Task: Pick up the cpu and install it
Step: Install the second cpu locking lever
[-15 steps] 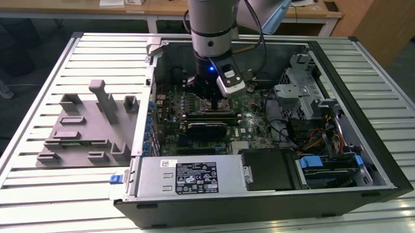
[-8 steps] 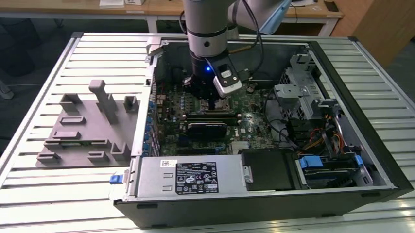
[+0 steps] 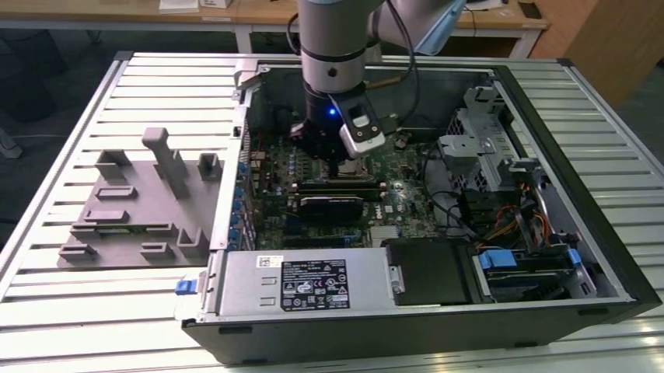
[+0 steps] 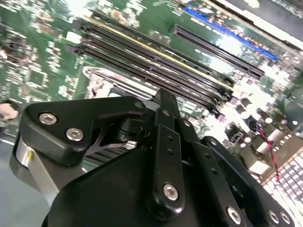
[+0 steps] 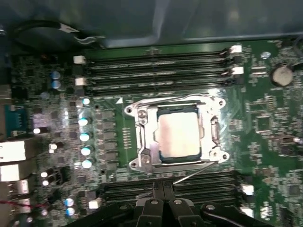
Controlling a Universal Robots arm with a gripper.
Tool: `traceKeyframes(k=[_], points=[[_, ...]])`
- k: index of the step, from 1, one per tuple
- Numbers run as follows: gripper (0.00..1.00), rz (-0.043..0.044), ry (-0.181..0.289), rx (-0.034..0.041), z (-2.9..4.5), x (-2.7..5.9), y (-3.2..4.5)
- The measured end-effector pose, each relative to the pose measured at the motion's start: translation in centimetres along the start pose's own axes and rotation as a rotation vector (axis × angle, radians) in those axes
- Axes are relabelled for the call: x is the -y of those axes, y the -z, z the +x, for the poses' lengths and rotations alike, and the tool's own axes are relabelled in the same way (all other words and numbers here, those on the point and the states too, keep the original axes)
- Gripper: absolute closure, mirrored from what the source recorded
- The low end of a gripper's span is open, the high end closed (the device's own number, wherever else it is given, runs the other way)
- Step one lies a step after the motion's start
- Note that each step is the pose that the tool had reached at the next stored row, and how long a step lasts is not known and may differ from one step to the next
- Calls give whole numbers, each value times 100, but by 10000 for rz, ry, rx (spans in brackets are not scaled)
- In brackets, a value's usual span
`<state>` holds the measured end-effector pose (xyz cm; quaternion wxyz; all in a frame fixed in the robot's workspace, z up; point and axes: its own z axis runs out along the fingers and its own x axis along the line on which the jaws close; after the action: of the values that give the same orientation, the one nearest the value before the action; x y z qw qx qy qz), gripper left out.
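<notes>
In the first wrist view the cpu (image 5: 179, 135), a flat square chip with a silvery top, lies inside the metal socket frame (image 5: 137, 137) on the green motherboard. My gripper (image 5: 164, 185) hovers just off one side of the socket, over the memory slots, with its black fingers pressed together and nothing between them. In the second wrist view the gripper (image 4: 163, 99) and its black linkages sit close above the board. The exterior view has the arm reaching down into the open computer case, the gripper (image 3: 334, 155) low over the board's middle.
A grey plastic fixture tray (image 3: 135, 202) lies on the slatted table at the exterior view's left. Inside the case are the power supply (image 3: 301, 284), a drive cage (image 3: 477, 148) with cables, and memory slots (image 5: 156, 71) on both sides of the socket.
</notes>
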<state>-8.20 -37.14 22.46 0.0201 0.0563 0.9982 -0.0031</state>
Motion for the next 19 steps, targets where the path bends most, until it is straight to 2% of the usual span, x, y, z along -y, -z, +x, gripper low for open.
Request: traceKeyframes(k=[1, 5, 6, 10, 16, 19], points=[[89, 4, 0, -39, 0, 1, 0], [89, 4, 0, -41, 0, 1, 0], [89, -22, 0, -44, 0, 3, 0], [89, -300, -11, -73, -5, 44, -4], [89, -655, -24, -115, -14, 126, -22], [89, -913, -33, -144, -17, 161, -35]])
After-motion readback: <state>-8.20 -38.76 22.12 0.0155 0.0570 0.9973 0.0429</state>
